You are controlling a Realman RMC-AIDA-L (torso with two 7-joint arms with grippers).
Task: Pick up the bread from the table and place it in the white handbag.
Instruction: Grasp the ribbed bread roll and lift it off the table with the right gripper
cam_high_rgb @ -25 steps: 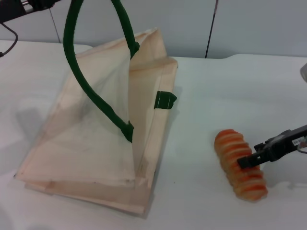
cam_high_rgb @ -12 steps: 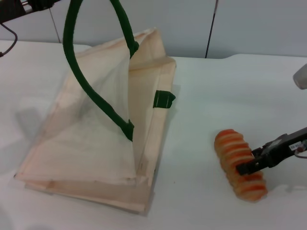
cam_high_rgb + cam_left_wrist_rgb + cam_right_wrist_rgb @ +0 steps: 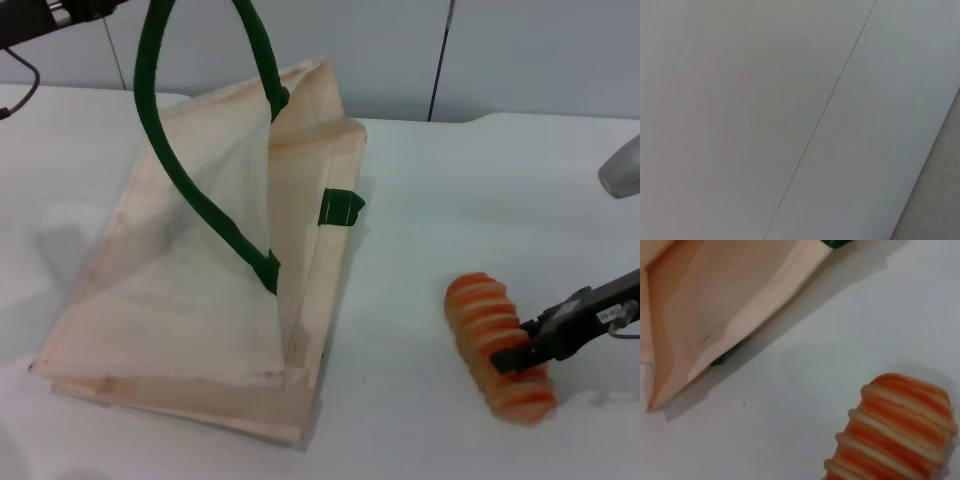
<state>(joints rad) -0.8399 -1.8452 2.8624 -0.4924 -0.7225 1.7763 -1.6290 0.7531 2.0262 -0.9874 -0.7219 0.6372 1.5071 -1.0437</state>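
No readable text, brand, number or sign appears on anything in view. A small white label on the right pincer (image 3: 528,352), at about four o'clock, is too small to read.

A plain white smooth table (image 3: 450,200) carries a large cream semi-sheer fabric tote bag with dark green rope handles (image 3: 200,300) and, well apart, a small orange cream-striped bread loaf (image 3: 490,330).
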